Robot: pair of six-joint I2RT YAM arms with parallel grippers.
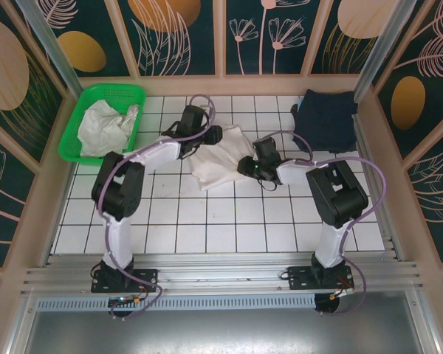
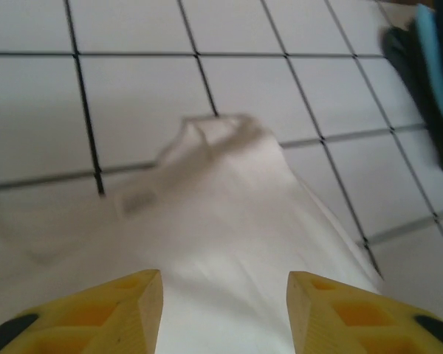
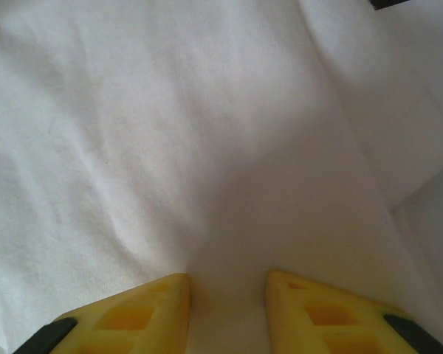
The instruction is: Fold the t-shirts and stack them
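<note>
Your left claw (image 1: pixel 211 136) hangs over the far edge of an off-white t-shirt (image 1: pixel 220 161), which lies rumpled in the middle of the white tiled surface (image 1: pixel 207 221). In the left wrist view, its yellow fingers (image 2: pixel 125 310) stand wide apart and grip nothing. The shirt's cloth runs out ahead of them to a small folded peak, with bare tiles beyond it.

Your right claw (image 1: pixel 245 167) sits at the near right edge of the same shirt, facing the left claw across it. In the right wrist view, its fingers (image 3: pixel 144 317) stand part open over the white cloth, and soft creases run into the narrow gap between them.

A navy t-shirt (image 1: pixel 325 118) lies beyond and to the right of the right claw, apart from the off-white one. Well to the left of the left claw stands a green mesh basket (image 1: pixel 72 144) holding crumpled white t-shirts (image 1: pixel 107 127).
</note>
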